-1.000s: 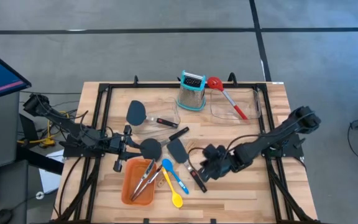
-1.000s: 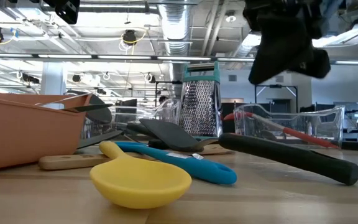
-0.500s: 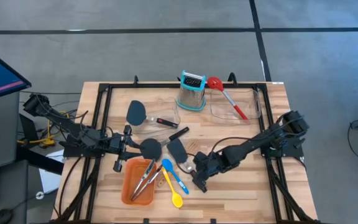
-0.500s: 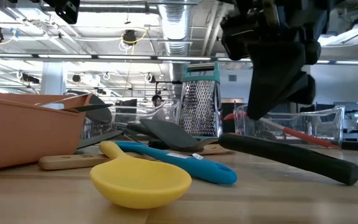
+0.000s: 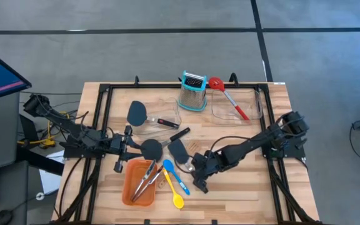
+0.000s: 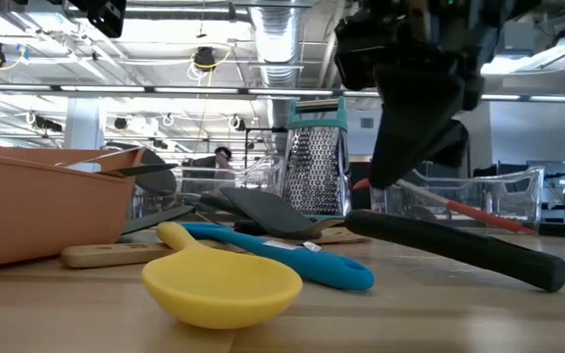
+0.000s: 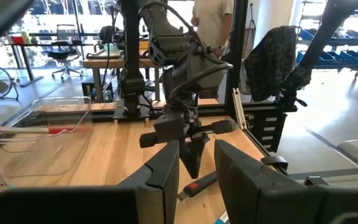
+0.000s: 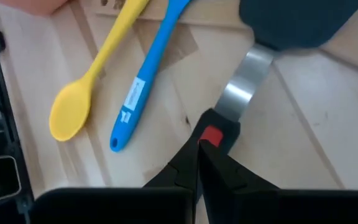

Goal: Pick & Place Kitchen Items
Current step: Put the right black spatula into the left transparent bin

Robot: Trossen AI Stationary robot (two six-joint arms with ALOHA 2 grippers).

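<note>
A spatula with a grey head [image 5: 178, 150] and a black handle [image 5: 198, 181] lies flat on the table near the middle; it also shows in the low view [image 6: 459, 250]. My right gripper [image 5: 200, 171] is shut and points down just above the handle, near the handle's red tag [image 8: 211, 134], apart from it in the low view [image 6: 379, 182]. My left gripper [image 5: 125, 148] is open and empty at the table's left, beside a round black spatula [image 5: 150, 149]. The blue spoon [image 5: 175, 175] and yellow spoon [image 5: 175, 192] lie left of the handle.
An orange tray [image 5: 130, 187] holding steel tongs [image 5: 145, 181] stands at the near left. A grater [image 5: 192, 92], a clear bin with the red slotted spoon [image 5: 230, 100], a dark spatula [image 5: 136, 112] and small black-handled tools [image 5: 167, 123] are at the far side.
My right gripper has gone toward the table's left and down, toward the black spatula handle, and now stands just above it. The spatula and the spoons have stayed in place.
</note>
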